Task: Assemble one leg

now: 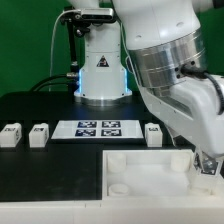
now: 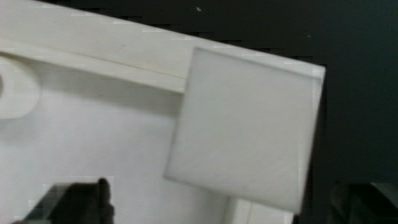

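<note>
One leg [image 2: 249,125], a plain white block with a flat pale face, tilted and filling much of the wrist view, standing upright at the corner of the white panel [image 2: 89,140] near a round socket [image 2: 9,92], one dark fingertip [image 2: 80,200] apart from its side; jaws spread or pinching, cannot tell. Only in the exterior view: gripper [image 1: 207,162] low over the panel's corner at the exterior view's right, three more blocks [image 1: 39,133] in a row with the marker board [image 1: 97,128]. Black surface [image 1: 40,170], green backdrop [image 1: 25,40].
</note>
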`<state>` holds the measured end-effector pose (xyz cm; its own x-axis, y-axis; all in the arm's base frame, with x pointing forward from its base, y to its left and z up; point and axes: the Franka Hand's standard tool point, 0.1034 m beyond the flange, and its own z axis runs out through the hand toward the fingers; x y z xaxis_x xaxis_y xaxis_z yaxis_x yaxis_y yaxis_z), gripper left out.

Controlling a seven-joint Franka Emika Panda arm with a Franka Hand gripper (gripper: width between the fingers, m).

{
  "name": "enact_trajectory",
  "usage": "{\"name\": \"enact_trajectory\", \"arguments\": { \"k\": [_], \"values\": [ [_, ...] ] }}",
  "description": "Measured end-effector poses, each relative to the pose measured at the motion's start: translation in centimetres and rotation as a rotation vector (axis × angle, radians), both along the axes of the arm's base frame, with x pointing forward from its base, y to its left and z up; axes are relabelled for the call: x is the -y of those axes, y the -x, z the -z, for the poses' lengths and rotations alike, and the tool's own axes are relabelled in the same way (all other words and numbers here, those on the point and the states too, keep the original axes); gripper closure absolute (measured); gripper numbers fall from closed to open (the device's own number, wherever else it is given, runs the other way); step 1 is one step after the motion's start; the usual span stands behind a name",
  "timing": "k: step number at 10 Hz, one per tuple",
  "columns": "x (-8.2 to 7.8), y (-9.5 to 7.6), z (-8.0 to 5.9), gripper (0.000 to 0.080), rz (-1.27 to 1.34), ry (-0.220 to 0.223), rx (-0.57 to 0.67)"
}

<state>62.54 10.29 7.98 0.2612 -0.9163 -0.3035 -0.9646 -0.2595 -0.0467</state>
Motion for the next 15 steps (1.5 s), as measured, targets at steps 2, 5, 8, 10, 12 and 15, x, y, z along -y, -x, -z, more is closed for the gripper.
{"name": "enact_trajectory", "arguments": {
  "k": [2,5,8,10,12,15],
  "values": [
    [-0.5,0.2,-0.3,0.0161,-0.264,0.017,0.041],
    [-0.4,0.3,-0.2,0.0150,-0.503,0.004,0.111],
    [-1.0,0.6,-0.2,0.0150,-0.902,0.022,0.195],
    [-0.9,0.7,0.2,0.0150,-1.133,0.004,0.255],
    [-0.7,1.0,0.6,0.0150,-1.308,-0.003,0.303],
    [-0.6,0.9,0.8,0.0260,-1.266,0.010,0.298]
  ]
}}
